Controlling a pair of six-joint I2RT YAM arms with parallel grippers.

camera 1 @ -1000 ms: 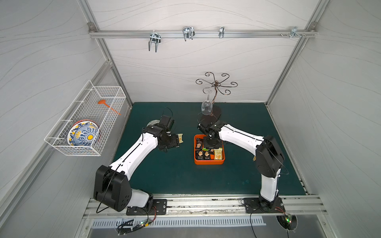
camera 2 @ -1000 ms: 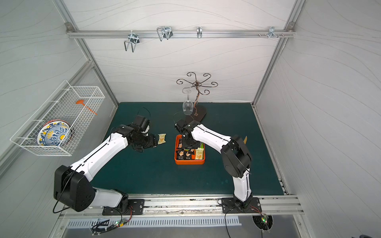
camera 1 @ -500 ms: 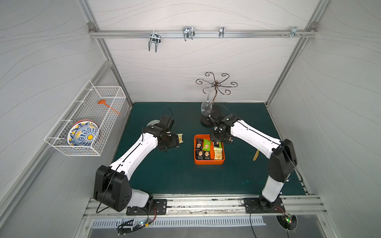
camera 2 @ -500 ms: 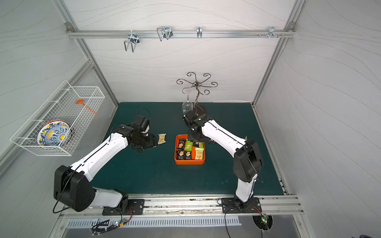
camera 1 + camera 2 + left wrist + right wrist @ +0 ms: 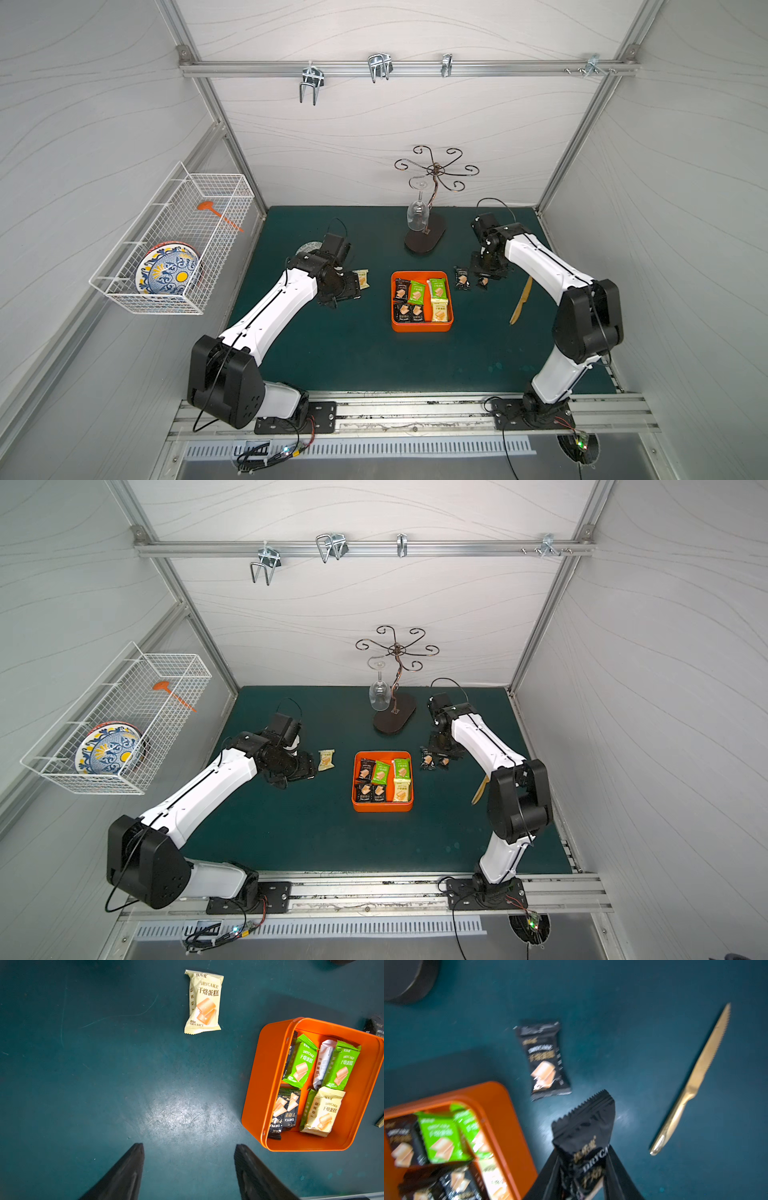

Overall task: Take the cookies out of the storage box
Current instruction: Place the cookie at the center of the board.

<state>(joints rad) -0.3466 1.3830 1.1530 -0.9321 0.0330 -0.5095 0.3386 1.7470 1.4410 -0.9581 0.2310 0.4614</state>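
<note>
Since the job is emptying the box, the right claw point(image 5: 581, 1169) is clamped on the end of a black crinkly foil cookie packet point(image 5: 583, 1130). Just ahead on the dark green table point(image 5: 633, 1032) lies a second black packet point(image 5: 544, 1061), so that's probably the drop pile. Beside the claw sits the shallow bright-orange plastic storage box point(image 5: 500, 1101), with green, black and yellow cookies point(image 5: 440, 1138) left inside. The left claw point(image 5: 189, 1159) hangs apart and empty, with a pale yellow packet point(image 5: 202, 1001) ahead of it.
</note>
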